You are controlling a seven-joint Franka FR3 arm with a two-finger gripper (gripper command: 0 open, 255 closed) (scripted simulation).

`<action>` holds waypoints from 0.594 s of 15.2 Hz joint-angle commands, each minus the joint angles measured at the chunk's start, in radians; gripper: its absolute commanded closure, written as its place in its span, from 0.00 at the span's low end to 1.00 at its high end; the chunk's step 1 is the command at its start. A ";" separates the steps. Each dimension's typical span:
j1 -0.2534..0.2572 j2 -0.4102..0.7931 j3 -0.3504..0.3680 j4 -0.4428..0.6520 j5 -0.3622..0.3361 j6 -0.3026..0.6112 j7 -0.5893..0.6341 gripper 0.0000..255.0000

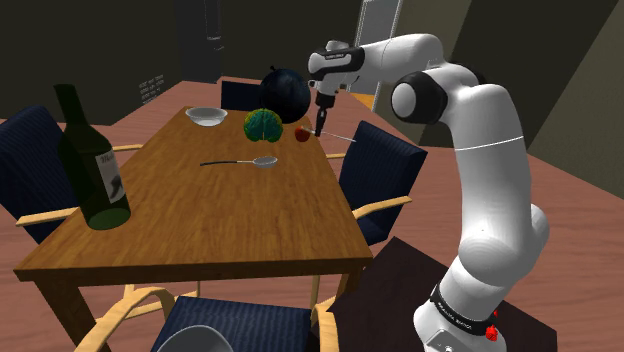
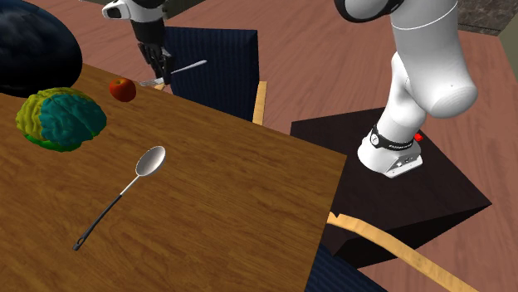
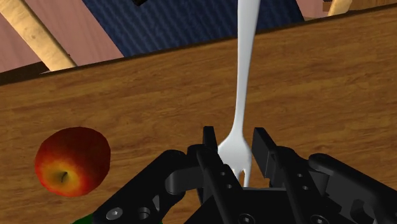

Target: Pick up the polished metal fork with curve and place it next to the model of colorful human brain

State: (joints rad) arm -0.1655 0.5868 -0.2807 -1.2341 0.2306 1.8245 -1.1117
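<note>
A pale metal fork (image 3: 245,76) is clasped at its tined end between my gripper's (image 3: 238,153) fingers; its handle points away over the table's edge. In the shoulder view my gripper (image 1: 320,125) stands at the far right corner of the wooden table (image 1: 200,220), with the fork (image 1: 342,137) sticking out to the right. The green, yellow and teal brain model (image 1: 263,125) sits a short way to the gripper's left. In the second exterior view the gripper (image 2: 159,70) holds the fork (image 2: 187,66) beyond the brain model (image 2: 62,119).
A red apple (image 3: 71,160) lies between gripper and brain, also apple (image 2: 123,89). A spoon (image 1: 245,161) lies mid-table. A dark bottle (image 1: 90,165), a white bowl (image 1: 206,116) and a black round object (image 1: 285,92) stand on the table. Blue chairs (image 1: 380,160) surround it.
</note>
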 commanded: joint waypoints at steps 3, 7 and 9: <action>0.004 0.006 0.002 -0.045 0.003 0.050 -0.005 1.00; 0.007 0.015 0.004 -0.085 0.008 0.098 -0.012 1.00; 0.007 0.021 0.006 -0.102 0.011 0.121 -0.015 1.00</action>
State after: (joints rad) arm -0.1602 0.6065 -0.2758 -1.3230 0.2403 1.9312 -1.1262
